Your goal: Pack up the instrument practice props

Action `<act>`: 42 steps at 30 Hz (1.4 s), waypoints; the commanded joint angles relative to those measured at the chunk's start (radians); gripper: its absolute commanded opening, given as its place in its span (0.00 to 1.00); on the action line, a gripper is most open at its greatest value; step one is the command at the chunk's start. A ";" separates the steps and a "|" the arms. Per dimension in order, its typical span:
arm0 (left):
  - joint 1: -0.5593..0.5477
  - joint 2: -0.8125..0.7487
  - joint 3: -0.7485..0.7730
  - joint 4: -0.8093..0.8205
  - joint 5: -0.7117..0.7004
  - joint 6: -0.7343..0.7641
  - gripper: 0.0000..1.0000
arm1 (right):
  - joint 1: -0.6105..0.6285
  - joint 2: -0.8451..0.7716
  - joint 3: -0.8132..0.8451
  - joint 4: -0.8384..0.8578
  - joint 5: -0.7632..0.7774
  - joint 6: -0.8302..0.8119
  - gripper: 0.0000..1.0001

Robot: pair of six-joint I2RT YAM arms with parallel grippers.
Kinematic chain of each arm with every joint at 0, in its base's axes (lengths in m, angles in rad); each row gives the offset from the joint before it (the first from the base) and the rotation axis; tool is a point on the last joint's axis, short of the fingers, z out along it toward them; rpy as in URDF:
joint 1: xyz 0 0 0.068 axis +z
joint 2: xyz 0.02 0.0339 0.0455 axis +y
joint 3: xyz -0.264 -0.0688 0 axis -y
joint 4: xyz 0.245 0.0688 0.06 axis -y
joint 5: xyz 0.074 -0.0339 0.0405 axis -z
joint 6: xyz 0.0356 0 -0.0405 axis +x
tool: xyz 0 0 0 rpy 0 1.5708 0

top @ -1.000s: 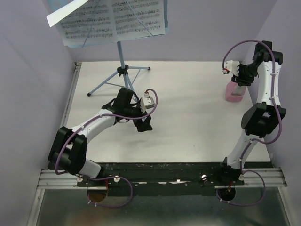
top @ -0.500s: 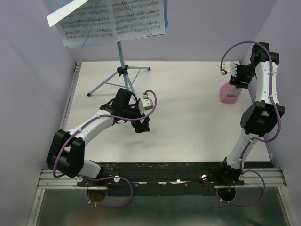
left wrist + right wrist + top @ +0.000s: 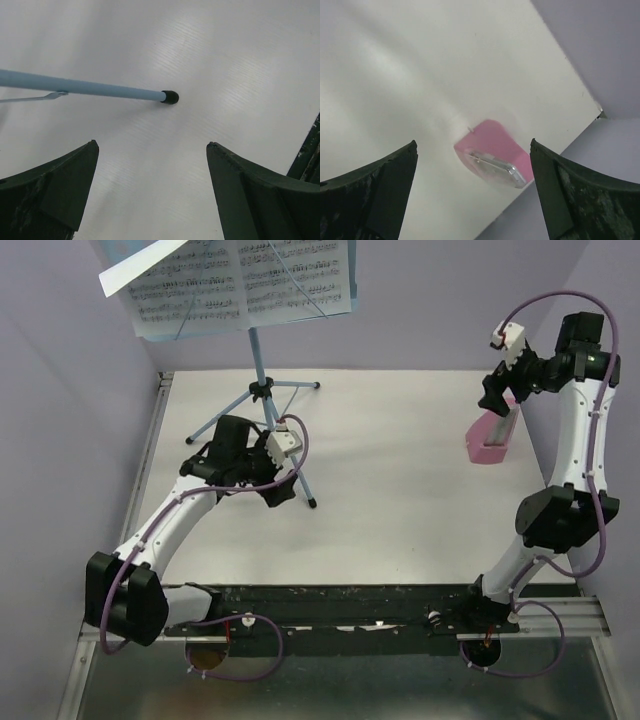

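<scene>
**Both grippers hanging wide over the props, nothing held**

The light-blue music stand (image 3: 257, 355) is standing upright at the far left of the tabletop (image 3: 400, 500), its tripod legs spreading out from a hub low on the pole. The white sheet-music pages (image 3: 290, 280) are lying spread across its desk, high above the surface.

The left gripper (image 3: 280, 496) is hovering just beside the nearest tripod leg (image 3: 295, 455), close to its foot. In the left wrist view the gripper (image 3: 151, 144) is showing its fingers (image 3: 60, 185) spread wide with only bare tabletop between them. The leg (image 3: 80, 86) is crossing the view ahead of the fingertips, and its black rubber cap (image 3: 170, 97) is resting on the surface. Nothing is touching the leg.

The pink metronome (image 3: 490, 440) is sitting on the tabletop at the far right, near the side wall. The right gripper (image 3: 492, 396) is hanging above it and a little toward the back. In the right wrist view the gripper (image 3: 473, 142) is standing wide and gripping nothing, while the metronome (image 3: 495, 157) is showing below between the fingers, clear of both. Whether it is standing upright or lying on its side I cannot tell.
</scene>
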 commanded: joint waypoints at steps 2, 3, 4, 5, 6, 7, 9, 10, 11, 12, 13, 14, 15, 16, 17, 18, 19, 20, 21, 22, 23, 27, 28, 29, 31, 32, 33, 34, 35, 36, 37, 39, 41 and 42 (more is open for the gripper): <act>0.123 -0.088 -0.054 0.047 -0.094 -0.063 0.99 | 0.040 -0.105 -0.065 0.224 -0.249 0.553 1.00; 0.150 -0.088 -0.057 0.078 -0.094 -0.115 0.99 | 0.063 -0.105 -0.076 0.208 -0.289 0.558 0.99; 0.179 -0.082 -0.060 0.107 -0.096 -0.162 0.98 | 0.086 -0.109 -0.097 0.191 -0.316 0.557 0.99; 0.200 -0.076 -0.061 0.144 -0.105 -0.228 0.95 | 0.116 -0.111 -0.117 0.177 -0.337 0.541 1.00; 0.217 -0.063 -0.064 0.187 -0.107 -0.285 0.93 | 0.146 -0.109 -0.139 0.157 -0.350 0.516 1.00; 0.231 -0.049 -0.065 0.221 -0.105 -0.345 0.90 | 0.175 -0.106 -0.159 0.148 -0.354 0.499 1.00; 0.237 -0.007 -0.065 0.305 -0.067 -0.435 0.84 | 0.237 -0.092 -0.186 0.148 -0.352 0.503 0.98; 0.239 0.016 -0.062 0.348 -0.044 -0.487 0.81 | 0.257 -0.082 -0.194 0.152 -0.355 0.515 0.98; 0.239 0.036 -0.061 0.386 -0.027 -0.529 0.79 | 0.290 -0.076 -0.209 0.172 -0.361 0.547 0.98; 0.237 0.057 -0.054 0.426 -0.009 -0.578 0.76 | 0.310 -0.074 -0.226 0.210 -0.366 0.598 0.98; 0.239 0.078 -0.045 0.458 0.004 -0.609 0.74 | 0.326 -0.074 -0.251 0.273 -0.363 0.668 0.98; 0.237 0.098 -0.036 0.495 0.031 -0.635 0.72 | 0.332 -0.071 -0.277 0.330 -0.358 0.738 0.96; 0.239 0.123 -0.025 0.524 0.059 -0.652 0.71 | 0.341 -0.068 -0.289 0.364 -0.343 0.792 0.93; 0.237 0.143 -0.015 0.566 0.074 -0.676 0.70 | 0.347 -0.059 -0.297 0.391 -0.312 0.851 0.93; 0.237 0.161 -0.005 0.604 0.076 -0.696 0.71 | 0.357 -0.054 -0.308 0.408 -0.241 0.892 0.93; 0.236 0.178 0.002 0.633 0.070 -0.721 0.71 | 0.364 -0.049 -0.312 0.419 -0.190 0.917 0.93; 0.233 0.200 0.010 0.659 0.058 -0.741 0.70 | 0.369 -0.049 -0.318 0.421 -0.171 0.917 0.93; 0.227 0.218 0.022 0.673 0.042 -0.750 0.70 | 0.370 -0.054 -0.326 0.421 -0.160 0.913 0.96; 0.222 0.235 0.034 0.687 0.033 -0.756 0.69 | 0.375 -0.059 -0.332 0.422 -0.151 0.910 0.99; 0.214 0.252 0.045 0.704 0.030 -0.762 0.68 | 0.377 -0.069 -0.347 0.437 -0.136 0.922 1.00; 0.207 0.267 0.050 0.731 0.039 -0.766 0.67 | 0.377 -0.080 -0.373 0.465 -0.114 0.958 0.99; 0.168 0.315 0.068 0.758 0.018 -0.746 0.60 | 0.375 -0.088 -0.421 0.502 -0.019 1.070 1.00; 0.164 0.323 0.067 0.768 0.010 -0.752 0.55 | 0.378 -0.091 -0.433 0.505 0.005 1.086 1.00; 0.156 0.327 0.062 0.772 0.002 -0.755 0.52 | 0.380 -0.089 -0.449 0.507 0.043 1.110 0.99; 0.141 0.330 0.053 0.779 -0.001 -0.753 0.42 | 0.381 -0.080 -0.458 0.479 0.155 1.153 1.00; 0.133 0.333 0.050 0.779 0.001 -0.752 0.38 | 0.381 -0.082 -0.473 0.475 0.229 1.217 1.00; 0.128 0.332 0.045 0.779 0.002 -0.752 0.33 | 0.381 -0.082 -0.482 0.471 0.278 1.250 1.00; 0.119 0.335 0.042 0.775 -0.002 -0.752 0.29 | 0.381 -0.083 -0.490 0.474 0.253 1.236 1.00; 0.116 0.336 0.036 0.773 -0.005 -0.752 0.25 | 0.381 -0.083 -0.499 0.479 0.167 1.192 1.00; 0.110 0.338 0.032 0.770 -0.007 -0.750 0.24 | 0.381 -0.083 -0.504 0.481 0.101 1.169 0.97; 0.105 0.339 0.025 0.772 -0.007 -0.749 0.22 | 0.381 -0.086 -0.515 0.494 0.034 1.167 0.93; 0.092 0.343 0.016 0.778 0.005 -0.738 0.18 | 0.384 -0.088 -0.536 0.537 -0.104 1.134 0.90; 0.070 0.343 0.010 0.781 0.027 -0.720 0.14 | 0.399 -0.080 -0.532 0.550 -0.154 1.103 0.89; 0.061 0.344 0.009 0.781 0.033 -0.716 0.12 | 0.407 -0.074 -0.532 0.551 -0.162 1.085 0.88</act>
